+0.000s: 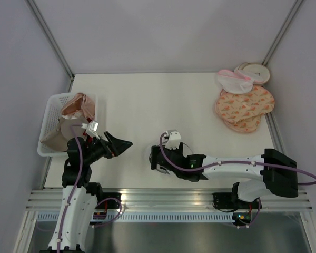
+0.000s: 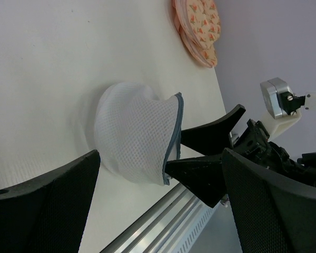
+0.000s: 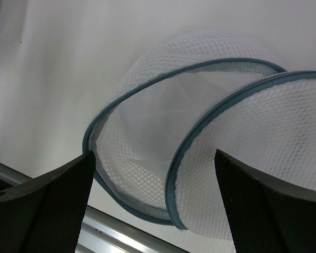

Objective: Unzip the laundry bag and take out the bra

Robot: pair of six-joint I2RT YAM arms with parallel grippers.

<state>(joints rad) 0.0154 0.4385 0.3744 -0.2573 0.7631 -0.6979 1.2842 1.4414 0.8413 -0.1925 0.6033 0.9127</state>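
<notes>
1. The bag [image 2: 131, 138] lies on the table [image 1: 147, 100], near its front edge and about midway between the two arms.
2. Its zip is undone: the dark-rimmed lid stands folded up, and the mesh inside shows in the right wrist view.
3. The right gripper [image 3: 154, 158] reaches left to the bag with its jaws spread wide, one on each side of the raised lid rim, gripping nothing.
4. The left gripper [image 1: 125, 143] points towards the bag from the left, apart from it, with its jaws released and empty.
5. The bra [image 1: 58, 134] lies in the white basket [image 1: 50, 108] at the table's left edge, beside a pink-peach garment [image 1: 76, 104].
</notes>
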